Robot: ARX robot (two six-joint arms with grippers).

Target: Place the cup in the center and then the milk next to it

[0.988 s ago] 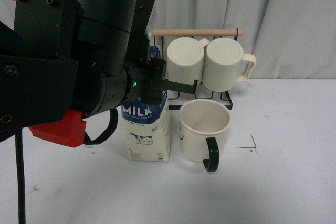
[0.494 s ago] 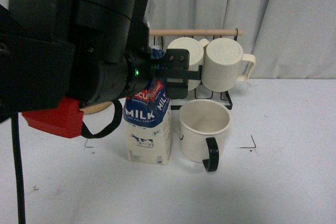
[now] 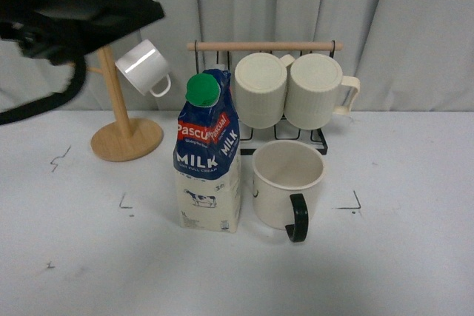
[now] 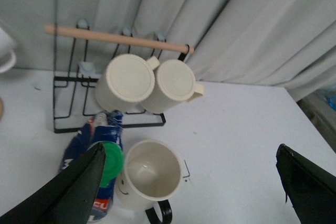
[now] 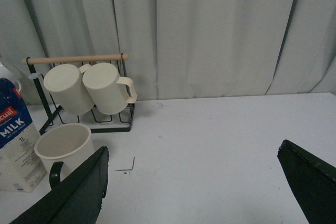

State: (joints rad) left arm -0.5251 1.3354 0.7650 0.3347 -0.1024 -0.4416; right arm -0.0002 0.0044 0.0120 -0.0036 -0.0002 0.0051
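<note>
The cup (image 3: 287, 183), a wide cream mug with a black handle turned toward the front, stands upright in the center (image 3: 337, 183), the pale patch between black corner marks. The milk (image 3: 209, 160), a blue carton with a green cap, stands upright right beside it on its left; whether they touch I cannot tell. My left gripper (image 4: 189, 192) hangs open high above both, holding nothing. One of its fingers (image 4: 68, 192) hides part of the milk (image 4: 100, 153) beside the cup (image 4: 149, 174). My right gripper (image 5: 191, 192) is open over bare table, off to the side of the cup (image 5: 63, 145) and milk (image 5: 16, 145).
A black wire rack (image 3: 285, 135) with a wooden bar holds two ribbed cream mugs (image 3: 289, 90) right behind the cup. A wooden mug tree (image 3: 126, 138) carrying a small white mug (image 3: 144, 68) stands at the back left. A grey curtain hangs behind the table.
The left arm has lifted up and away to the upper left, uncovering the milk. The carton and the cup have stayed where they were.
</note>
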